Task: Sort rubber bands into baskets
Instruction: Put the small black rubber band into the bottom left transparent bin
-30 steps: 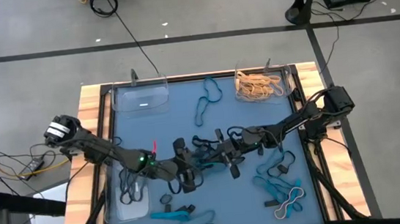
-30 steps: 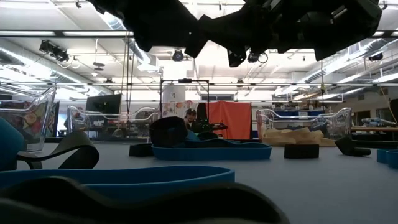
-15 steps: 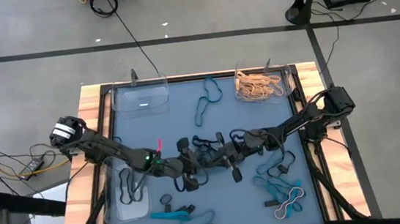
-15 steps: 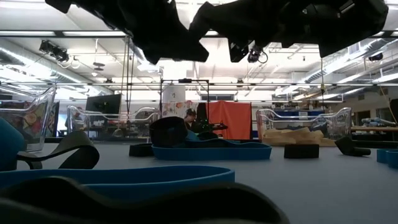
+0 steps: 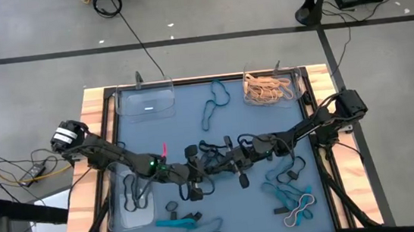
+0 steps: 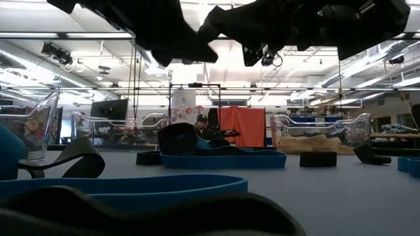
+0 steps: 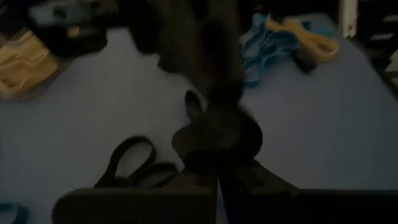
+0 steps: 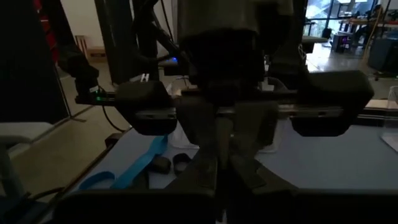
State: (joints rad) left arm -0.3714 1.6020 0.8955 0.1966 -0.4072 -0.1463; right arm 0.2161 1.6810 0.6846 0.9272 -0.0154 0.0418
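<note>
From above, we see three baskets: the far-right one [image 5: 270,87] is filled with tan bands [image 5: 267,90], the far-left one [image 5: 145,102] looks empty, and the near-left one [image 5: 130,198] looks empty too. Many bands remain loose on the mat [image 5: 190,95]: a teal one [image 5: 214,102] at the far middle, teal and tan ones [image 5: 291,199] near right, black and teal ones along the near edge. So we judge the sorting well short of done. Our left gripper [image 5: 195,184] and right gripper [image 5: 236,165] meet at mid-table.

At table height, both arms hang overhead as dark shapes above a teal band [image 6: 223,159].

In our left wrist view, the fingers are pinched together on a black band [image 7: 214,134].

In our right wrist view, the fingers are closed; we cannot tell whether they hold anything.
</note>
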